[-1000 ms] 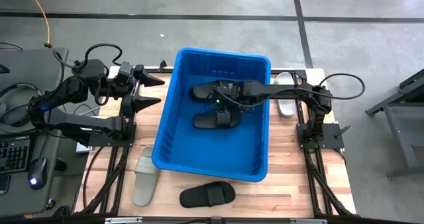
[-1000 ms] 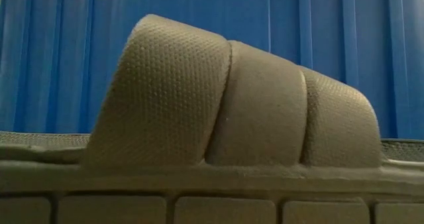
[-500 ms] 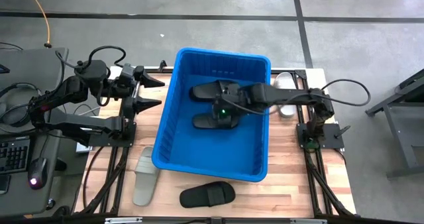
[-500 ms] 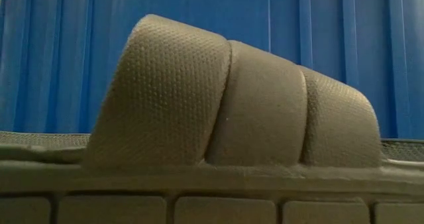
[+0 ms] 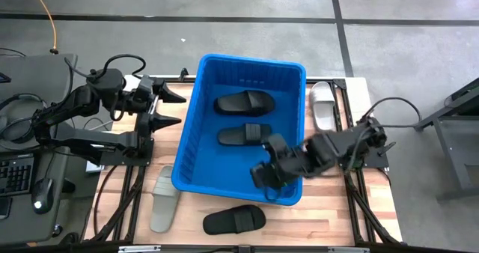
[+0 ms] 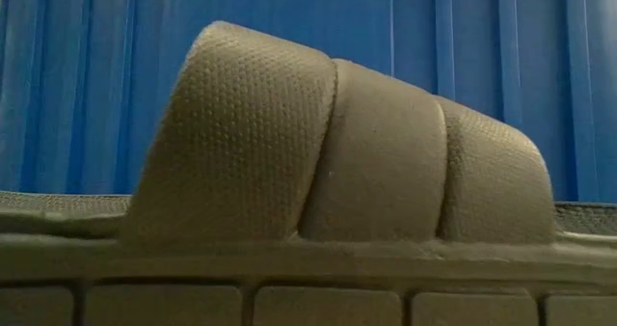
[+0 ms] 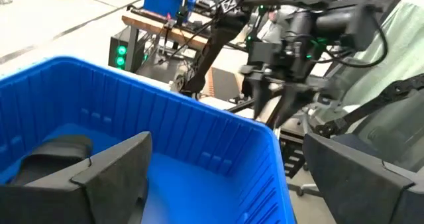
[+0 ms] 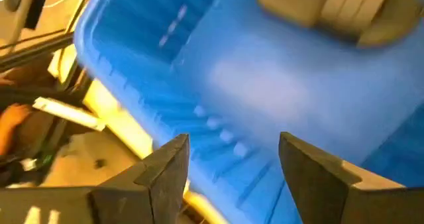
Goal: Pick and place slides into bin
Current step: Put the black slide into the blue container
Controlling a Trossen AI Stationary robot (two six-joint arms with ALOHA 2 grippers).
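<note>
A bright-blue bin [image 5: 196,133] is sitting in the middle of a wooden tabletop [image 5: 329,208], seen from above. 2 black slides are lying inside it, apart from each other: 1 [image 5: 244,102] nearer the far wall and 1 [image 5: 244,134] near the middle of the floor.

3 more slides are lying on the tabletop outside the bin. A white slide [image 5: 323,107] is resting just beside the bin's right wall, a grey slide [image 5: 163,198] is lying off the near left corner, and a black slide [image 5: 234,220] is lying in front of the near wall. In the low view that black slide [image 6: 337,143] is filling the picture, with the bin's ribbed wall [image 6: 87,75] rising behind it.

The right claw [image 5: 263,174] is hanging above the near right part of the bin, its 2 fingers [image 8: 165,171] standing apart with nothing between them.

The left claw [image 5: 172,105] is waiting beside the bin's left wall, pointing toward it, with its fingers [image 7: 106,177] spread wide and holding nothing.
</note>
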